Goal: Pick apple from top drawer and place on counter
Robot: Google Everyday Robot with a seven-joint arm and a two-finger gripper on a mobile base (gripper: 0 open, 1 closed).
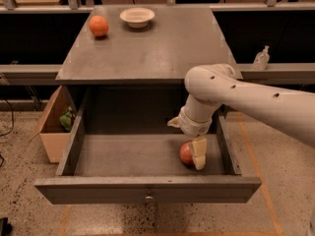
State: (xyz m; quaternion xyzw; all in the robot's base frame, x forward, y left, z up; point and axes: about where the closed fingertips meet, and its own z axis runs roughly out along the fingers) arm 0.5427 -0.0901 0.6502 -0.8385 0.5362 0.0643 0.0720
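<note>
- Your gripper (197,154) is down inside the drawer (147,190), in its right front part. The arm reaches in from over the drawer's right wall.
- The apple (185,153) lies on the drawer floor in that same right front part. It touches the gripper, which covers the apple's right edge.
- The gripper is open and not clamped on the apple, only set against it, so there is no hold yet.
- The relation that matters is that the apple sits right at the gripper, a little toward the drawer's left. No further reach looks needed, only a firm hold and a lift.
- The apple is round, so there is no long axis to line up with, and there is only the one arm to use.
- The counter (147,48) lies above and behind the drawer. The apple seems to sit forward of the counter's front edge, so a lift straight up out of the drawer looks free before you carry it back.
- An orange (98,25) and a bowl (137,16) stand on the counter at the side farthest from the drawer. Aim for the part of the counter nearest the drawer, well apart from both.
- If the hold is off-centre, the apple may roll toward the drawer's left.
</note>
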